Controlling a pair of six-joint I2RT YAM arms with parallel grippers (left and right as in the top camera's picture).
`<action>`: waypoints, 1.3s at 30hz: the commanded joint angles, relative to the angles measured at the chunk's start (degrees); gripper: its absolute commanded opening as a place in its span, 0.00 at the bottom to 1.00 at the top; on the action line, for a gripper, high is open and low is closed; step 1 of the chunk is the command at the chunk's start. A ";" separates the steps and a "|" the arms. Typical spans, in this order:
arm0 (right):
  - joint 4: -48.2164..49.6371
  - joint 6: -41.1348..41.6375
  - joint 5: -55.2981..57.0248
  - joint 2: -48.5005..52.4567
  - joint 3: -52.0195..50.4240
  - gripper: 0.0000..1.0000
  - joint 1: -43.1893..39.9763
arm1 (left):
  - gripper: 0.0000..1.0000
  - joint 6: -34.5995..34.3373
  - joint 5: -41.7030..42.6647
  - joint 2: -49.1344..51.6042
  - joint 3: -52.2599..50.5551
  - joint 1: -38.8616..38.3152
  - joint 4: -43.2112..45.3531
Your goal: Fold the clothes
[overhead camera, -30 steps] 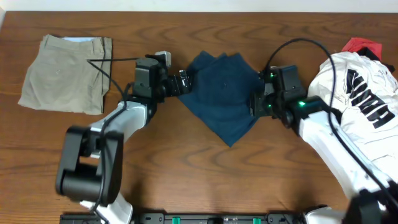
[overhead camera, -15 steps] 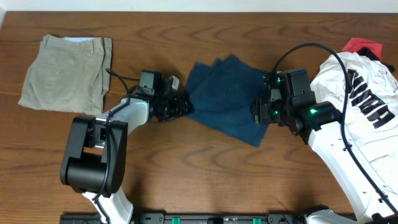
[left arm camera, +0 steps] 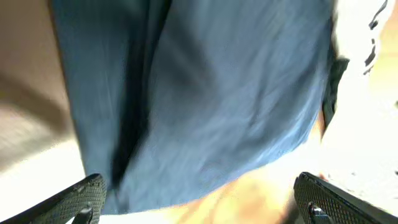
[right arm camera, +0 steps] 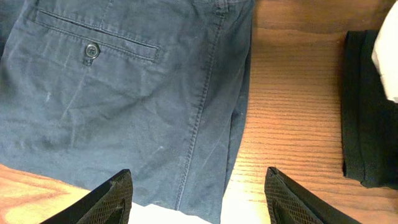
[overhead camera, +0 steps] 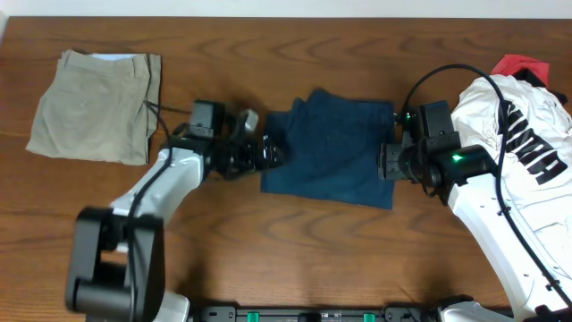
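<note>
Navy trousers (overhead camera: 331, 150) lie folded mid-way along the table (overhead camera: 286, 250) in the overhead view, left gripper (overhead camera: 271, 154) at their left edge, right gripper (overhead camera: 391, 161) at their right, khaki trousers (overhead camera: 94, 105) far left, white shirt (overhead camera: 527, 134) far right. The left wrist view, blurred, shows its fingers (left arm camera: 81, 200) spread wide with blue cloth ahead. The right wrist view shows fingers (right arm camera: 115, 198) wide apart over the trousers' stitched edge, a buttoned pocket (right arm camera: 93, 50) farther ahead.

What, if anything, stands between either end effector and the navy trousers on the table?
Nothing visible does. The left end effector sits at the left edge of the navy trousers and the right end effector at their right edge, both open.
</note>
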 commanded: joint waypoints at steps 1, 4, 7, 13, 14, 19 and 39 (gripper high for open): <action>-0.24 0.28 0.52 0.04 0.68 0.66 -0.52 | 0.98 1.18 -7.26 -2.12 0.13 0.48 5.09; -0.22 0.28 0.28 0.04 0.68 0.66 -0.52 | 0.98 1.11 -6.97 -0.61 0.13 0.44 9.60; -0.24 0.31 -0.28 0.04 0.68 0.66 -0.48 | 0.98 1.16 -7.04 1.95 0.13 0.44 11.04; -0.94 0.28 -0.52 0.04 0.68 0.65 -0.48 | 0.98 0.48 -7.04 9.01 0.13 0.42 12.59; -1.07 0.28 -0.52 0.04 0.68 0.65 -0.48 | 0.98 0.04 -6.99 10.16 0.13 0.42 12.79; -1.11 0.31 -0.52 0.04 0.68 0.65 -0.48 | 0.98 -1.40 -0.57 14.38 0.13 -0.37 13.44; -2.71 0.28 -1.14 0.04 0.68 0.64 -0.55 | 0.06 -1.51 -4.76 13.88 0.20 -6.40 18.45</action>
